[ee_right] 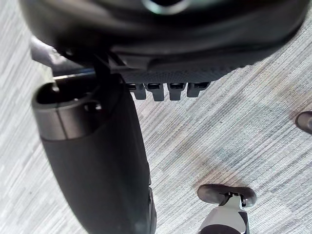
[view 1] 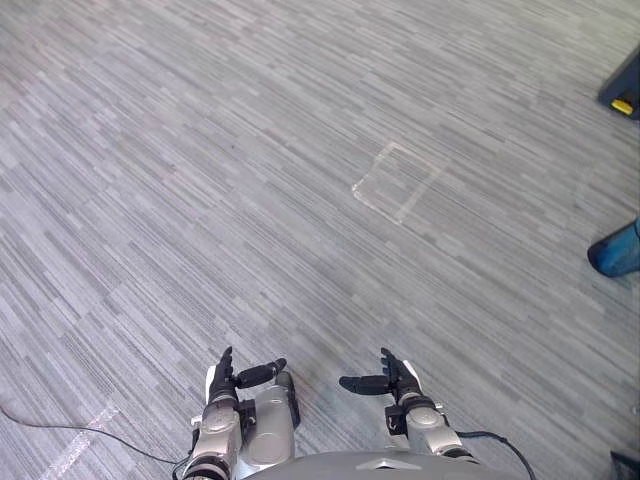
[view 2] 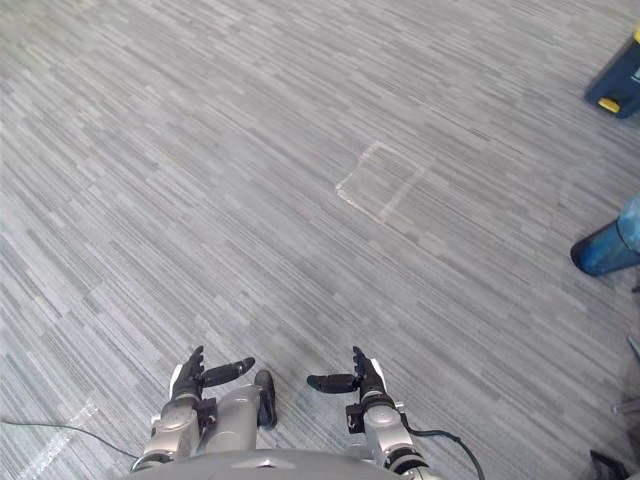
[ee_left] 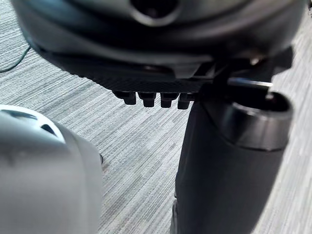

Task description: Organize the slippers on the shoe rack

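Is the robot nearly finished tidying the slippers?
These pictures cannot say. No slippers or shoe rack are in view, just grey striped carpet floor with a pale taped square. The left hand and right hand hold nothing, fingers relaxed open. That fits before fetching or after finishing.
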`<state>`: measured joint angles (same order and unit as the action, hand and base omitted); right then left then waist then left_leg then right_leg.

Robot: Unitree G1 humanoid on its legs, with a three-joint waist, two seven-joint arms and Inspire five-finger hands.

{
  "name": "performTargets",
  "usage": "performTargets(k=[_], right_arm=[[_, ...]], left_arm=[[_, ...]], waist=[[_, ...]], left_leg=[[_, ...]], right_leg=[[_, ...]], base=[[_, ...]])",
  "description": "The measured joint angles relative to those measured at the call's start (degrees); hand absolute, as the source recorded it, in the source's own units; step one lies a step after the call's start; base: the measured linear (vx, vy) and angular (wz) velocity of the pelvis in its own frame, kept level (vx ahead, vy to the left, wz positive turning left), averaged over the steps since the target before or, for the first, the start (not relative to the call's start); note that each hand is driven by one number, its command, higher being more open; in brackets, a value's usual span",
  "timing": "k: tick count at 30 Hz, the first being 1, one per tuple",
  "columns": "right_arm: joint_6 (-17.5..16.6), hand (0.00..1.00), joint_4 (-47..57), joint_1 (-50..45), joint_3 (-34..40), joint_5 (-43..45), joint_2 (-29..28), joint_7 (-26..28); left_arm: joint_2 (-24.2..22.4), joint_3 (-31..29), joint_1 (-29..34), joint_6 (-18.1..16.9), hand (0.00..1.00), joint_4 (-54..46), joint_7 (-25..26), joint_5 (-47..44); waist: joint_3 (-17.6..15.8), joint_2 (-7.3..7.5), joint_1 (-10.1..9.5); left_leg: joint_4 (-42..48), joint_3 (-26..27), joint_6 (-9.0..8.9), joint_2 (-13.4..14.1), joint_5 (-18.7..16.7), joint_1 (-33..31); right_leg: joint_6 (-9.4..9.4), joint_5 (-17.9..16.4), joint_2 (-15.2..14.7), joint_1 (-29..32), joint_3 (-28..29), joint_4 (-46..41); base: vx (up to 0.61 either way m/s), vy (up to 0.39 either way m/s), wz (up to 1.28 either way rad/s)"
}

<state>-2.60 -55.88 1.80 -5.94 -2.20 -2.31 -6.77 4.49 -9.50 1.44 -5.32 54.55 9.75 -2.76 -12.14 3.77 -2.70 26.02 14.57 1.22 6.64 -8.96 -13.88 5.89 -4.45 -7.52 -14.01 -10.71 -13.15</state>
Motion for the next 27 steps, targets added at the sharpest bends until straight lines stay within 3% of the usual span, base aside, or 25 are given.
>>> performTargets(k=[2, 3, 4, 5, 6, 7, 8, 9, 10, 11, 12, 13, 15, 16, 17, 18, 19, 20, 21, 22, 23, 24, 25, 27], right_arm=[[-0.1, 1.00, 0.0, -0.2, 0.0, 0.0, 0.1, 0.0], [-0.1, 1.00, 0.0, 0.1, 0.0, -0.1, 0.2, 0.1], [-0.1, 1.00, 0.0, 0.1, 0.0, -0.1, 0.2, 0.3], [-0.1, 1.00, 0.0, -0.1, -0.1, -0.1, 0.2, 0.4], [0.1, 1.00, 0.5, 0.0, -0.7, -0.2, 0.4, 0.5], [-0.4, 1.00, 1.6, 0.3, -1.7, -0.2, 0.9, 0.5], [-0.7, 1.00, 2.2, 0.4, -2.0, -0.2, 1.0, 0.5], [-1.1, 1.00, 3.1, 1.0, -2.2, -0.2, 1.0, 0.6], [-1.2, 1.00, 3.3, 1.3, -2.6, -0.2, 1.0, 0.6], [-1.2, 1.00, 3.3, 1.2, -2.7, -0.2, 1.0, 0.6], [-1.4, 1.00, 2.8, 0.5, -3.2, -0.2, 1.0, 0.6], [-1.5, 1.00, 2.3, 1.7, -3.9, -0.6, 2.2, 0.6], [-1.3, 1.00, 2.4, 3.0, -3.7, -0.6, 2.5, 0.5], [-1.0, 1.00, 2.4, 2.5, -2.2, -0.7, 2.6, 0.6], [-0.6, 1.00, 3.6, 0.9, -1.1, -0.8, 2.6, 0.6], [-0.4, 1.00, 4.0, 0.7, -0.9, -0.8, 2.5, 0.6], [0.1, 1.00, 4.9, -0.4, -0.9, -0.6, 2.3, 0.6], [0.2, 1.00, 5.9, -1.6, -1.0, -0.5, 2.2, 0.5], [0.3, 1.00, 6.2, -2.1, -0.9, 0.1, 1.8, 0.4], [0.4, 1.00, 6.2, -2.3, -0.9, 0.1, 1.4, 0.3], [0.6, 1.00, 6.1, -2.6, -0.5, 0.1, 0.6, 0.2], [0.6, 1.00, 6.0, -2.6, -0.1, 0.1, 0.4, 0.3], [0.7, 1.00, 5.9, -2.3, 0.3, 0.1, 0.2, 0.2], [0.8, 1.00, 5.4, -1.3, 1.5, 0.1, -0.1, 0.1]], left_arm=[[0.3, 1.7, 0.5, 0.1, 1.00, 1.1, -0.1, 0.1], [1.0, 3.2, 0.3, 0.5, 1.00, 2.1, -0.2, 0.3], [1.3, 3.9, 0.3, 0.9, 1.00, 3.0, 0.0, 0.5], [1.3, 4.0, 0.0, 1.1, 1.00, 3.4, 0.0, 0.8], [1.4, 4.3, 0.6, 1.0, 1.00, 3.6, 0.1, 1.3], [1.5, 4.7, 0.6, 1.0, 1.00, 3.8, 0.0, 1.3], [1.5, 4.8, 0.5, 1.0, 1.00, 3.8, 0.0, 1.3], [1.4, 4.8, -0.2, 1.0, 1.00, 4.0, -0.1, 1.3], [1.3, 5.2, 0.1, 1.0, 1.00, 4.2, -0.2, 1.4], [1.4, 5.8, 0.4, 1.0, 1.00, 4.2, -0.3, 1.4], [1.9, 6.3, 1.3, 0.9, 1.00, 4.3, -0.4, 1.9], [1.0, 6.0, 0.8, 1.0, 1.00, 5.4, -0.7, 2.9], [-0.4, 5.8, 0.3, 0.9, 1.00, 5.4, -0.7, 3.4], [-1.0, 5.8, 0.1, 0.9, 1.00, 5.4, -0.6, 3.5], [-1.8, 5.5, 0.0, 0.9, 1.00, 5.4, -0.7, 3.5], [-2.3, 5.0, 0.0, 1.0, 1.00, 5.2, -1.1, 3.8], [-2.7, 3.5, 0.0, 1.0, 1.00, 4.5, -1.4, 4.2], [-3.1, 1.7, 0.3, 0.9, 1.00, 3.0, -1.4, 4.6], [-3.3, 0.8, 0.7, 0.8, 1.00, 1.5, -1.4, 4.6], [-3.2, 0.8, 0.8, 0.8, 1.00, 0.9, -1.4, 4.6], [-2.9, 0.8, 1.0, 0.7, 1.00, -0.5, -1.4, 4.5], [-2.8, 0.8, 1.0, 0.7, 1.00, -0.7, -1.4, 4.5], [-2.8, 0.8, 1.0, 0.3, 1.00, -1.2, -1.3, 4.5], [-2.7, 0.7, 0.9, 0.3, 1.00, -1.5, -1.3, 4.5]], waist=[[0.0, 0.17, 0.42], [-0.3, 0.19, 1.20], [-0.4, 0.15, 1.76], [-0.4, 0.11, 2.09], [-0.8, -1.05, 3.02], [-1.2, -1.77, 3.59], [-1.2, -1.75, 3.65], [-1.2, -1.69, 4.05], [-1.1, -1.54, 4.61], [-0.9, -1.16, 4.66], [-0.3, 0.28, 4.74], [-0.4, -1.90, 4.17], [-0.6, -3.56, 4.09], [-0.7, -4.36, 4.81], [-0.6, -4.97, 4.98], [-0.6, -4.98, 4.94], [-0.7, -5.17, 4.75], [-0.6, -5.49, 4.63], [-0.5, -5.38, 4.23], [-0.4, -5.08, 4.04], [0.1, -4.14, 3.22], [0.2, -3.91, 2.88], [0.3, -3.76, 2.42], [-0.1, -3.42, 1.26]], left_leg=[[-4.4, 0.8, -0.19, -0.9, -3.8, 6.5], [-7.0, 1.1, 0.20, -1.7, -4.9, 10.1], [-9.2, 1.2, 0.01, -1.8, -5.3, 13.7], [-10.8, 1.3, 0.00, -1.8, -5.3, 16.1], [-13.9, 1.9, -0.34, -1.1, -5.1, 20.3], [-15.1, 2.4, -0.53, 0.2, -5.0, 23.3], [-15.1, 2.5, -0.53, 0.6, -5.0, 23.9], [-15.4, 2.4, -0.54, 1.5, -5.0, 25.1], [-16.5, 2.3, -1.03, 1.6, -5.1, 26.9], [-17.1, 2.3, -1.33, 1.3, -5.1, 27.9], [-18.3, 1.5, -3.42, -0.6, -5.5, 30.2], [-18.6, 0.5, -4.79, 1.5, -5.9, 32.3], [-18.0, -0.2, -5.08, 2.5, -4.0, 32.5], [-15.0, -2.3, -6.76, 3.5, -2.0, 32.2], [-6.2, -6.1, -8.37, 5.3, -0.6, 29.6], [-2.1, -7.2, -9.13, 5.8, 0.4, 28.3], [9.9, -9.4, -10.88, 7.7, 5.1, 23.5], [22.6, -9.7, -12.25, 10.2, 5.8, 17.9], [30.8, -8.1, -11.89, 11.7, 2.8, 13.2], [32.5, -7.1, -11.43, 12.0, 1.2, 11.2], [31.4, -3.4, -9.57, 11.8, -2.5, 6.9], [29.3, -1.9, -8.83, 11.5, -3.6, 5.9], [21.3, -0.6, -7.40, 10.0, -5.8, 3.3], [7.0, -3.0, -7.07, 5.9, -5.6, 1.2]], right_leg=[[1.53, 2.2, -2.6, 5.9, 1.9, -17.3], [0.79, 3.2, -4.8, 11.9, 1.9, -30.6], [-1.48, -1.3, -4.7, 15.8, 1.6, -38.6], [-2.32, -3.5, -4.4, 17.3, 1.0, -40.8], [-4.31, -7.3, -3.2, 20.5, -1.1, -41.2], [-6.69, -10.2, -0.7, 24.9, -4.3, -35.8], [-7.21, -10.6, 0.0, 27.1, -5.7, -32.5], [-7.19, -10.2, 1.6, 31.2, -7.4, -23.7], [-6.13, -5.7, 3.4, 32.6, -7.5, -10.6], [-5.62, -2.7, 3.6, 32.5, -7.4, -5.3], [-7.87, 11.0, 3.3, 32.4, -6.1, -0.4], [-10.87, 11.1, 5.2, 32.8, -5.4, -3.8], [-10.95, 7.0, 6.4, 33.2, -4.9, -5.9], [-11.14, 3.3, 6.5, 32.9, -5.4, -8.9], [-10.73, 0.2, 7.2, 30.3, -6.5, -9.1], [-10.60, -0.7, 7.5, 29.3, -6.6, -8.9], [-10.75, -1.9, 8.6, 25.5, -6.9, -7.0], [-11.20, -2.6, 9.9, 21.6, -6.9, -4.7], [-11.94, -3.3, 11.0, 18.0, -6.5, -2.4], [-12.03, -3.6, 11.3, 16.4, -6.2, -1.2], [-11.34, -3.4, 11.4, 12.9, -4.5, 1.6], [-11.14, -3.3, 11.3, 11.8, -3.9, 2.6], [-10.64, -3.0, 11.2, 9.2, -1.9, 4.7], [-10.10, -3.0, 10.0, 6.9, 1.2, 6.4]], base=[[0.56, 0.223, -0.21], [0.44, 0.100, -0.11], [0.43, 0.081, -0.10], [0.45, 0.057, -0.11], [0.45, 0.030, -0.08], [0.45, -0.002, -0.05], [0.45, -0.062, 0.09], [0.48, -0.119, 0.28], [0.49, -0.131, 0.33], [0.65, -0.209, 0.35], [0.57, -0.191, 0.02], [0.67, -0.231, -0.17], [0.46, -0.171, -0.23], [0.48, -0.204, 0.13], [0.46, -0.201, 0.22], [0.43, -0.184, 0.21], [0.42, -0.162, 0.13], [0.50, -0.159, 0.06], [0.41, -0.102, -0.06], [0.41, -0.058, -0.30], [0.33, -0.028, -0.37], [0.52, -0.002, -0.61], [0.44, 0.032, -0.63], [0.46, 0.133, -0.87]])
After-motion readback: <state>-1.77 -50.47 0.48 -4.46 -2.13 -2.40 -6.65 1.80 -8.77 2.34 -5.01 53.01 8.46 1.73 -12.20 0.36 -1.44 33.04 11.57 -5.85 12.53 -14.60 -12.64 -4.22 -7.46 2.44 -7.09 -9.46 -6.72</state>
